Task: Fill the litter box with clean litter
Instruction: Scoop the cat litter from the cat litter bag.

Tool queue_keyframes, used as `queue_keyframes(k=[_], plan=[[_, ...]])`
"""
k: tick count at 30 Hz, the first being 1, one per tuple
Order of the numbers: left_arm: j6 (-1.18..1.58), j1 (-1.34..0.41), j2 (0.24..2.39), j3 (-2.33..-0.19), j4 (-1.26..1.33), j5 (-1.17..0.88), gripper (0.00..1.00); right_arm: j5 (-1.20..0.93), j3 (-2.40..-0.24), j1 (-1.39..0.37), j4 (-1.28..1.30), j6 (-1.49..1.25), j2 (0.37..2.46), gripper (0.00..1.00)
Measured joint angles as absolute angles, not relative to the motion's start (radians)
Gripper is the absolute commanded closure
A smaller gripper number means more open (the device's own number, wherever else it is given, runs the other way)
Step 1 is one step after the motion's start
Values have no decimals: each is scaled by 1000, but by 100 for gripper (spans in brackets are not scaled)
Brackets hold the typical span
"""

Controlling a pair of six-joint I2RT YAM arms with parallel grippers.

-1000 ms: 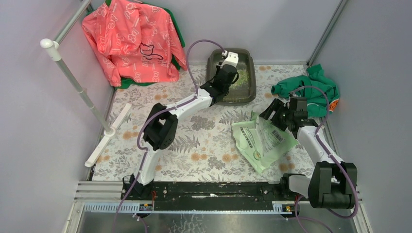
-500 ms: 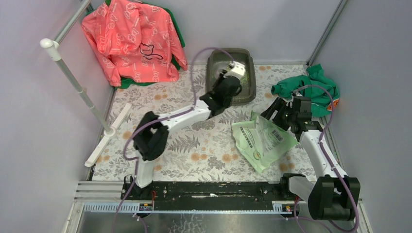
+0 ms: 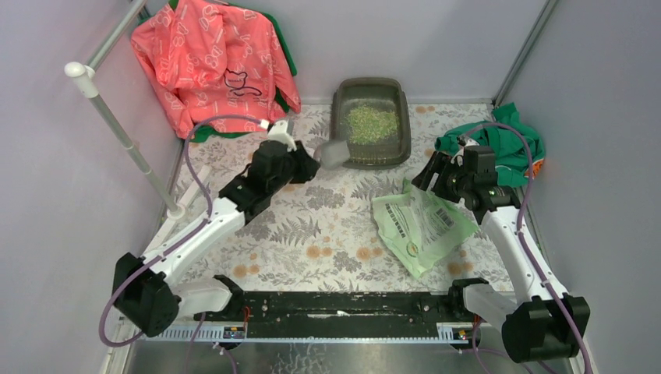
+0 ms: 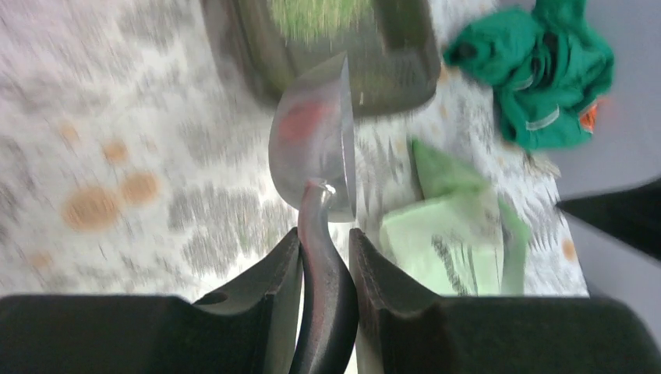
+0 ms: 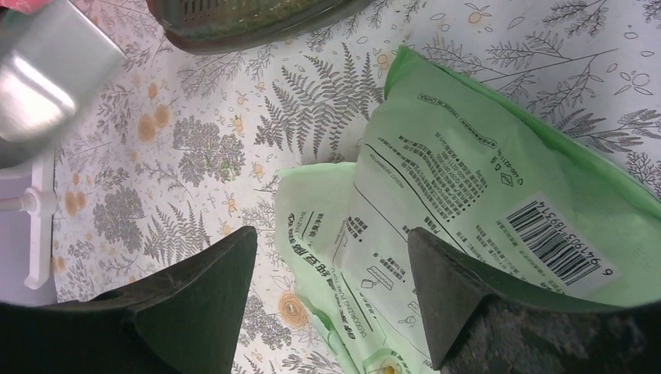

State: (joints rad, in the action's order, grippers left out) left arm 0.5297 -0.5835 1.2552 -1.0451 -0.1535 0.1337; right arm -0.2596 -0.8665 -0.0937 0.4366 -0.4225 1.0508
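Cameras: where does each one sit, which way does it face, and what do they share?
Top external: above and behind the arms, looking down on the floral table; both arms show whole.
Left wrist: on the left gripper, facing past its small grey metal scoop to the dark grey-olive plastic litter box; both fingers show.
Right wrist: on the open right gripper, facing down at the light green printed plastic bag; both fingers show.
Shared: all three show scoop, box and bag.

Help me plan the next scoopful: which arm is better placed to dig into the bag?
Left. The left fingers clamp the scoop by its handle; the right fingers hang open above the green bag, holding nothing.
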Motion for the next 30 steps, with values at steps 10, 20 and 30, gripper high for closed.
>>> queue_keyframes(k=[10, 20, 30], plan=[[804, -535, 999, -572, -122, -196, 100, -221, -871, -94, 487, -407, 1056, 24], [966, -535, 1149, -413, 228, -392, 100, -200, -882, -104, 489, -407, 1066, 24], [1054, -536, 1212, -373, 474, -463, 100, -200, -871, -104, 480, -408, 1067, 24]])
